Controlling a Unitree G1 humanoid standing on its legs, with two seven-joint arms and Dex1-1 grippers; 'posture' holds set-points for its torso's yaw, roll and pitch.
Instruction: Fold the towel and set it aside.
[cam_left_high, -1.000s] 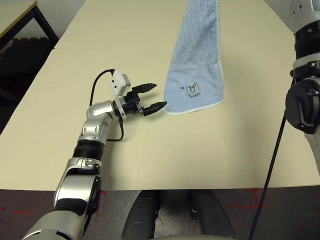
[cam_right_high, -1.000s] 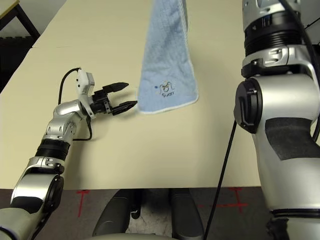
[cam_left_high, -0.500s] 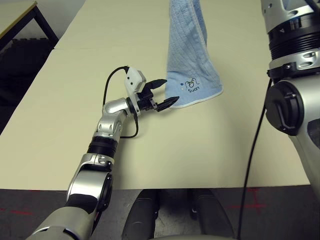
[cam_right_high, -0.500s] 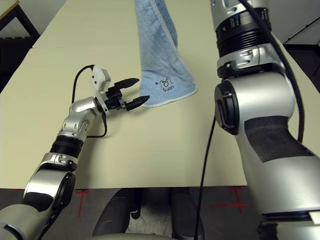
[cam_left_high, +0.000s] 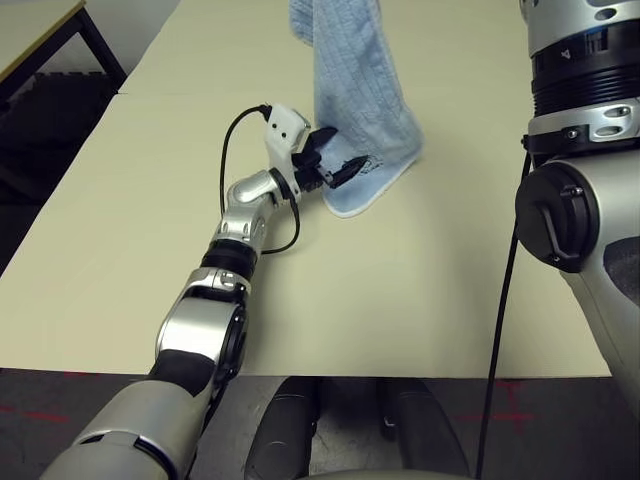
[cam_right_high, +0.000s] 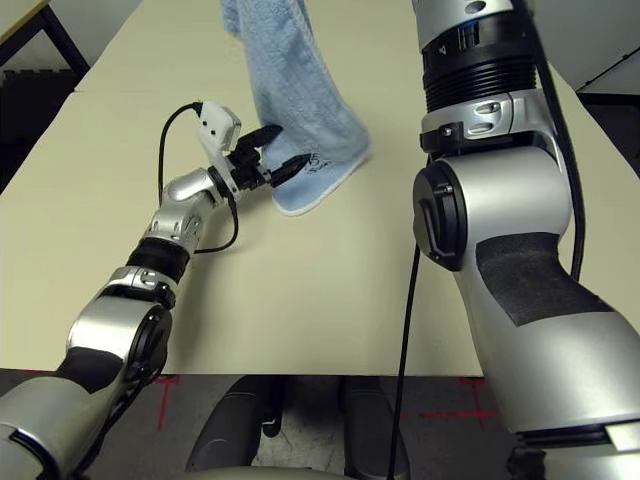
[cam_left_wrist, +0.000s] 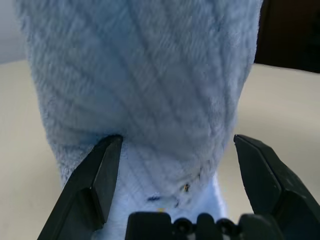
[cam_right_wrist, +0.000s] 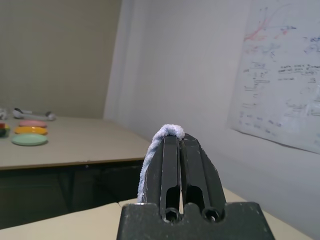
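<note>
The small light-blue terry towel with white stitched edging (cam_left_high: 362, 95) hangs down from above the pale cream table (cam_left_high: 420, 290), its upper part running out past the top of the head views and its lower end curling onto the tabletop, where the bottom hem and a bit of dark print lie just in front of the left arm. The left gripper (cam_left_high: 340, 168), black-fingered on a silver forearm with a white camera block and a black cable looped behind it, reaches forward and to the right at the towel's lower end; its jaws stand wide apart, one finger in front of the hanging cloth, the other beside its edge. In the left wrist view one black finger overlaps the towel, which hangs broad with its ribbed pile close to the camera, the cloth looks to brush the inner face of one finger while the other finger stands clear of it, so nothing is clamped. The right gripper (cam_right_wrist: 179, 142) is raised high, and its jaws are pressed together with a thin fold of the towel's white-edged rim pinched between the tips, a strand of it trailing down one side. Behind it in the right wrist view stand a wall, a whiteboard (cam_right_wrist: 280, 75) and another table with coloured plates (cam_right_wrist: 29, 135)
</note>
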